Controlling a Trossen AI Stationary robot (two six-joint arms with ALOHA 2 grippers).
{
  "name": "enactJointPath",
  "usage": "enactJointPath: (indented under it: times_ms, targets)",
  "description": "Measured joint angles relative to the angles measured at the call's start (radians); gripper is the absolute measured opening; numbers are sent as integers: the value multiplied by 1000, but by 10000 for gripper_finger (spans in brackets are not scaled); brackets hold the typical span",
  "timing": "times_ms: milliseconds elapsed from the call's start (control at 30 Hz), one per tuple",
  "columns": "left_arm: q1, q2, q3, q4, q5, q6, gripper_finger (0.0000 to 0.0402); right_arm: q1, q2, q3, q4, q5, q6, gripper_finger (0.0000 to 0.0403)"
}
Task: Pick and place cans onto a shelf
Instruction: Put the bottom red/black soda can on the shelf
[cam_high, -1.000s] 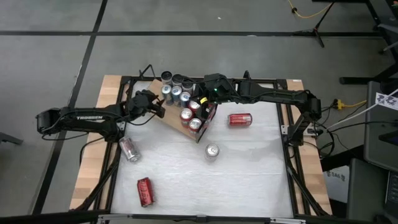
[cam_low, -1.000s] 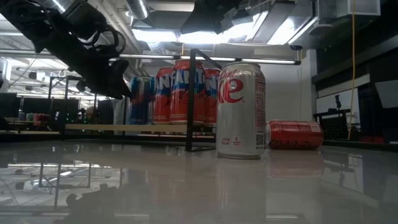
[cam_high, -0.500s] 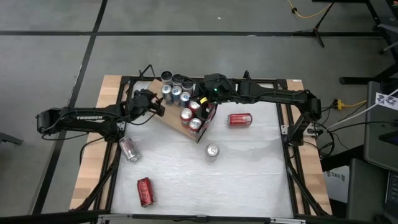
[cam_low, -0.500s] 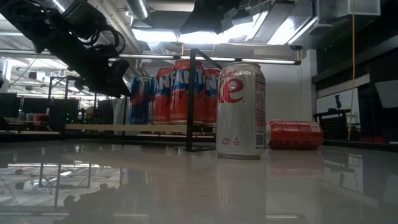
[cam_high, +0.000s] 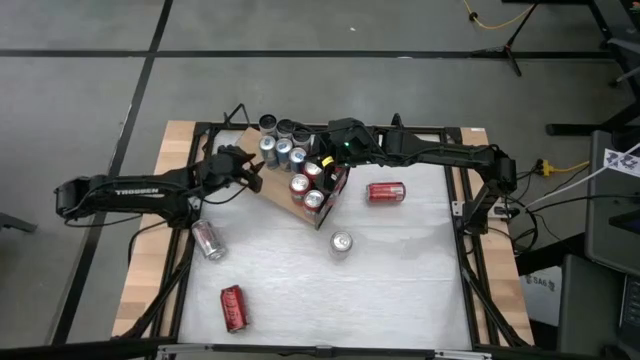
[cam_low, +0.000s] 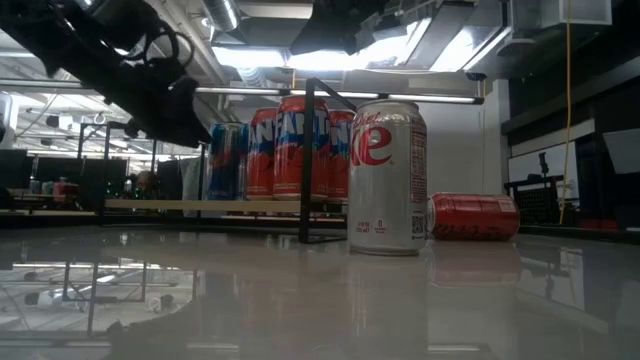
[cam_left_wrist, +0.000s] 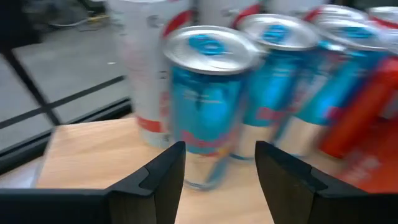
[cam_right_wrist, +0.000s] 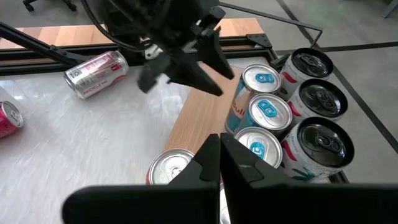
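Observation:
The light-brown shelf board (cam_high: 277, 193) lies at the table's far middle, with its black frame (cam_low: 305, 160) at one end. Several blue-and-silver and silver cans (cam_high: 283, 150) and red cans (cam_high: 306, 192) stand upright on it. My left gripper (cam_high: 256, 172) is open and empty at the board's left edge. In the left wrist view (cam_left_wrist: 217, 180) its fingers stand short of a blue-and-silver can (cam_left_wrist: 208, 99). My right gripper (cam_right_wrist: 219, 152) is shut and hangs over the red cans (cam_right_wrist: 171, 168). It also shows in the high view (cam_high: 328, 168).
A silver can (cam_high: 341, 243) stands upright on the white tabletop near the middle. A red can (cam_high: 385, 192) lies to the shelf's right, a silver can (cam_high: 208, 240) lies at the left, and a red can (cam_high: 233, 307) lies near the front.
My left gripper has risen a little, away from the cans on the shelf, staying open. The cans and my right gripper have kept still.

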Motion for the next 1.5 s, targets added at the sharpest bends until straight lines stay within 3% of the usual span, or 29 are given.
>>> enactJointPath:
  times_ms: [267, 500, 700, 900, 1067, 1267, 1500]
  targets:
    - [-93, -149, 0, -144, 144, -68, 188, 0, 0, 0, 2, 0, 0, 1]
    - [-175, -179, 0, -228, 304, -214, 188, 0, 0, 0, 3, 0, 0, 11]
    - [-235, -179, 0, -249, 375, -246, 188, 0, 0, 0, 3, 0, 1, 93]
    - [-282, -179, 0, -249, 380, -246, 188, 0, 0, 0, 5, 0, 6, 204]
    - [-303, -179, 0, -249, 377, -245, 188, 1, 0, 0, 5, 0, 36, 271]
    - [-313, -179, 0, -248, 376, -245, 188, 1, 0, 0, 4, 0, 38, 312]
    - [-313, -179, 0, -248, 376, -245, 188, 1, 0, 0, 1, -10, 39, 319]
